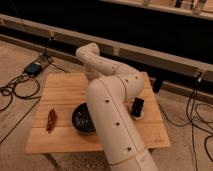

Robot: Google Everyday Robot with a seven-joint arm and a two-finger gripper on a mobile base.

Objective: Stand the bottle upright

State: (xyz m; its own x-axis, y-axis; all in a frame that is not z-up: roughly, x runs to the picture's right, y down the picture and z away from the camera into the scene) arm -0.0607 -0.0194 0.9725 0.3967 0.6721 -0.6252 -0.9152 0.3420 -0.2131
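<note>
Loose dark cables (14, 92) coil on the bare floor (20, 55) at far left, beside a small bluish box (34, 68) near the far left corner of the tabletop (62, 90). The pale wooden tabletop stands close to the long rail (160, 52) that crosses the room behind it, with dark space beyond.

Open wood runs along its left edge and far left part. A slim reddish-brown object (51, 120) lies near the left edge, its long axis running front to back. Just right of it sits a dark bowl (81, 119), its right side covered by the robot's thick white arm (112, 105). The arm rises from the bottom of the view, bends over the middle of the tabletop and reaches back to the far left, its rounded end (87, 50) over the far edge.

The claw is out of sight behind the arm, so whether it is apart or together cannot be told. The bottle does not show either; its place cannot be told.

Right of the arm, a black slab in a white stand (137, 107) stands upright near the right edge, with a strip of bare wood around it. More cables (200, 117) trail across the floor at far right.
</note>
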